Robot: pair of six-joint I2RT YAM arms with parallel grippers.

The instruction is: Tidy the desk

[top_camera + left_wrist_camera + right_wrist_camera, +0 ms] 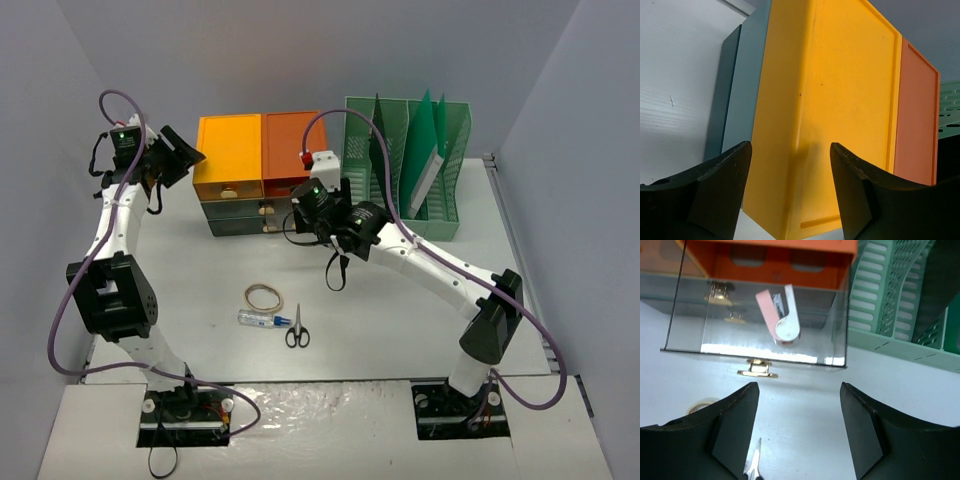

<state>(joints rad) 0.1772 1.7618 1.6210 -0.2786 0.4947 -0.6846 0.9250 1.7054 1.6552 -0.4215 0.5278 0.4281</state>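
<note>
The off-white desk [400, 300] carries a roll of tape, a small clear bottle [262, 319] and scissors [297, 329] near its front middle. My left gripper [790, 147] is open, its fingers apart at the left side of the yellow top of the drawer unit [835, 100] at the back left [172, 155]. My right gripper [799, 390] is open over bare desk, just in front of a clear drawer [760, 347] that stands pulled out. A pink and white stapler [782, 320] lies inside that drawer. The scissors' tip [755, 462] shows by the right gripper's left finger.
The drawer unit [245, 150] with yellow and orange tops stands at the back. A green slotted file rack [420, 165] stands right of it. Grey walls close both sides. The right arm [440, 270] stretches across the desk's right half.
</note>
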